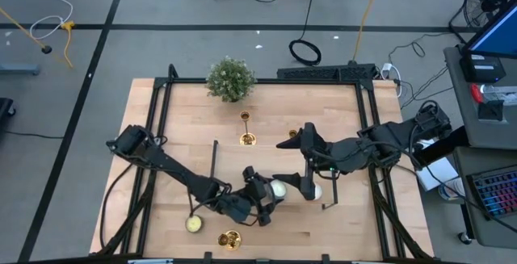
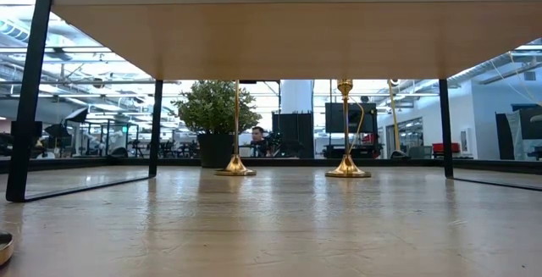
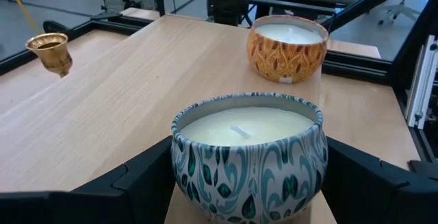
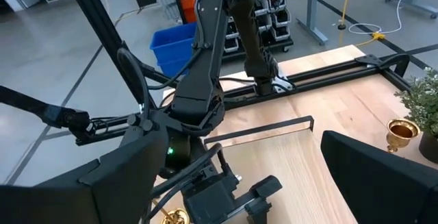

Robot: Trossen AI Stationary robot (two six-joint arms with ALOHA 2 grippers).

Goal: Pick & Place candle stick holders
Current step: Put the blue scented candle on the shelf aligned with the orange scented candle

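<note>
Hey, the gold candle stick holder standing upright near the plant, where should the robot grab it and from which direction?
Probably by the thin stem of the candle stick holder, between flared base and top cup, coming in level from the side. It stands upright and alone; the plant sits beyond it, so approaching from the table's open middle looks safest.

Both arms were matte black, built of boxy angular links joined by rounded housings. The left arm [image 4: 205, 80] carried thin black cables along its links, and a small green light glowed on one joint. The right arm [image 1: 367, 147] looked bulkier near its shoulder, with broad, flat, wedge-shaped fingers [image 1: 289, 144].
</note>
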